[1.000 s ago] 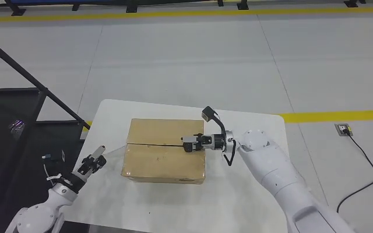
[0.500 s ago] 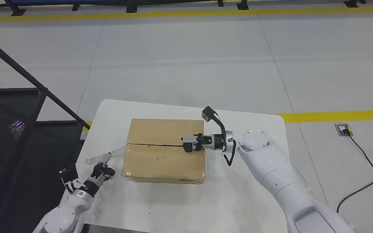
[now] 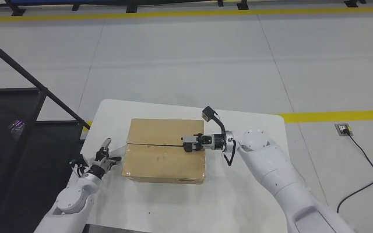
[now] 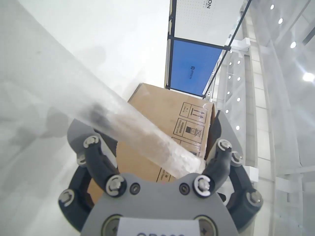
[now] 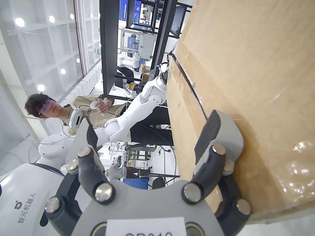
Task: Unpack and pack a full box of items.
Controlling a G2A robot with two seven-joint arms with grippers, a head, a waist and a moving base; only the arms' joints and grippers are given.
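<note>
A shut brown cardboard box [image 3: 166,150] sits mid-table, with a seam across its top flaps [image 5: 189,84]. My right gripper [image 3: 187,144] lies open over the box's top near its right edge. One of its fingers [image 5: 211,128] rests on the cardboard by the seam and the other hangs free. My left gripper [image 3: 105,156] stands open close to the box's left side [image 4: 172,114]. A strip of clear tape [image 4: 61,84] runs slantwise between its spread fingers and ends by one finger's base.
The white table [image 3: 233,192] has bare room in front of and to the right of the box. A black frame [image 3: 23,76] stands off the table's left side.
My left arm has swung in from the table's front-left corner toward the box's left side, and its gripper has turned. The right arm and the box have not moved.
</note>
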